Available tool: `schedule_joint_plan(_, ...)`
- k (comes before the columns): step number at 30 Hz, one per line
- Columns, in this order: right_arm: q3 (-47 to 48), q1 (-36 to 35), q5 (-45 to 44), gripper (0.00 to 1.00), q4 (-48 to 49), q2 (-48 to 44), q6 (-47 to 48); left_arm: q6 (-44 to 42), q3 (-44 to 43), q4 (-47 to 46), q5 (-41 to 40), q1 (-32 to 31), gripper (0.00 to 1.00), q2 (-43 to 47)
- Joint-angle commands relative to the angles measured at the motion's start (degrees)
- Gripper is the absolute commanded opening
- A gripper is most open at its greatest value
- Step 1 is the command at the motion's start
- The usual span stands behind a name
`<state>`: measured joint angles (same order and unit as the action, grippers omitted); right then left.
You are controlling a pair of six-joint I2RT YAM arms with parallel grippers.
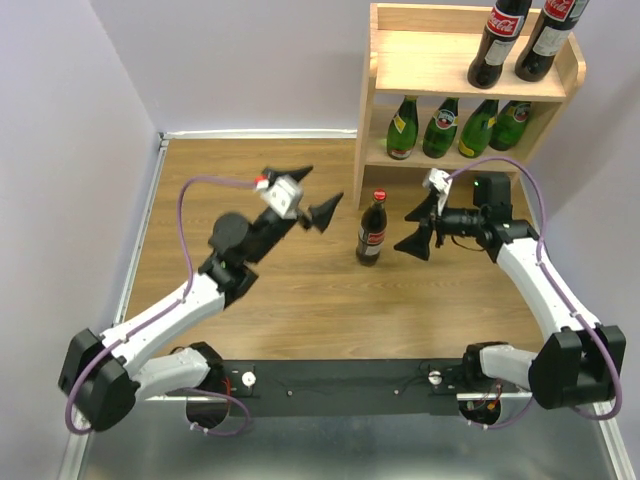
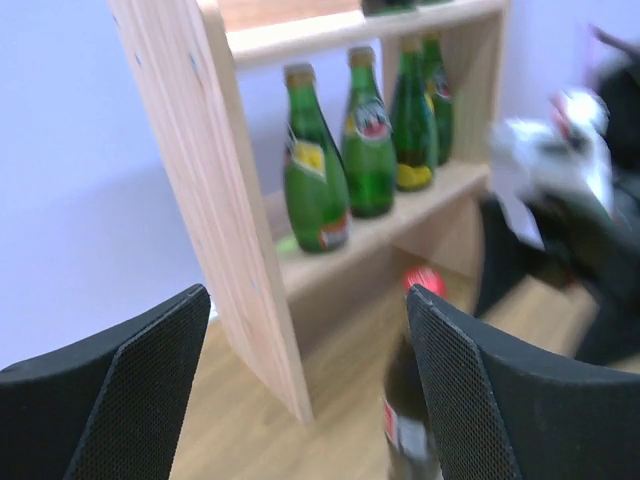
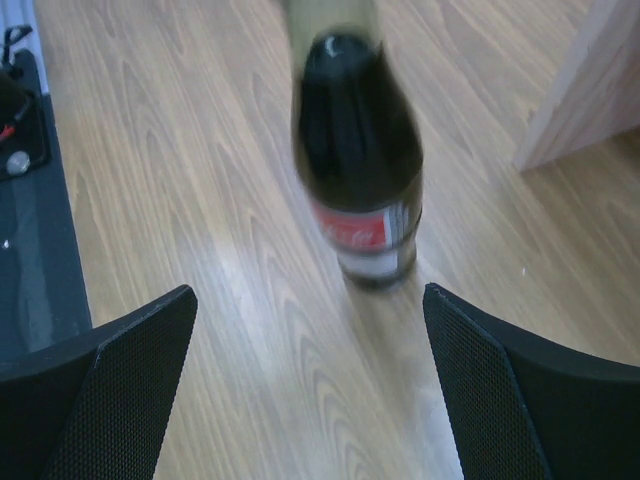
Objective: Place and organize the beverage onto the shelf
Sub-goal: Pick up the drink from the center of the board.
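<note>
A dark cola bottle (image 1: 371, 228) with a red cap stands upright on the wooden table, in front of the light wood shelf (image 1: 372, 120). Two cola bottles (image 1: 498, 40) stand on the shelf's top board. Four green bottles (image 1: 440, 128) stand on its lower tier. My left gripper (image 1: 327, 182) is open and empty, just left of the standing bottle. My right gripper (image 1: 402, 231) is open and empty, just right of it. The bottle shows ahead of the right gripper (image 3: 310, 295) in the right wrist view (image 3: 360, 170), and beside the right finger of the left gripper (image 2: 308, 300) in the left wrist view (image 2: 405, 400).
The shelf's side panel (image 2: 220, 200) stands close ahead of my left gripper, and its corner shows in the right wrist view (image 3: 590, 90). Lilac walls close the table at the left and back. The black base rail (image 1: 340, 380) runs along the near edge.
</note>
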<state>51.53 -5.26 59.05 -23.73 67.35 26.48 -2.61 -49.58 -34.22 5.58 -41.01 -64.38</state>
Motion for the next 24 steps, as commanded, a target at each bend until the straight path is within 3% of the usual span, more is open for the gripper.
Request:
schedule_joint_plan(1, 8.66, -6.42, -9.46, 1.00, 2.79, 3.31, -5.82, 0.76, 20.87, -20.24, 2.41, -1.00, 0.88, 6.63)
schedule_joint_plan(3, 9.82, -9.59, -14.97, 1.00, 4.73, 3.66, -8.71, 2.43, 26.00, -29.62, 0.14, -0.91, 0.90, 7.77)
schedule_joint_plan(10, 11.40, -15.57, -27.48, 1.00, 13.95, 4.98, -15.22, 3.41, 38.14, -46.09, -2.07, -0.91, 0.92, 2.87)
schedule_joint_plan(17, 11.31, -19.09, -30.57, 0.98, 18.62, 8.41, -18.48, 1.03, 37.89, -60.25, 2.58, -1.79, 0.92, -10.66)
schedule_joint_plan(20, 11.75, -19.18, -31.62, 0.88, 19.42, 9.46, -19.80, -1.34, 37.81, -66.84, 1.98, -3.01, 0.92, -15.85)
schedule_joint_plan(23, 11.49, -19.35, -30.75, 0.68, 19.59, 9.47, -20.33, -2.57, 36.84, -70.28, 1.54, -3.63, 0.92, -19.20)
schedule_joint_plan(24, 11.49, -19.35, -30.57, 0.53, 19.59, 9.38, -20.50, -2.66, 36.23, -69.59, 1.62, -3.89, 0.92, -20.51)
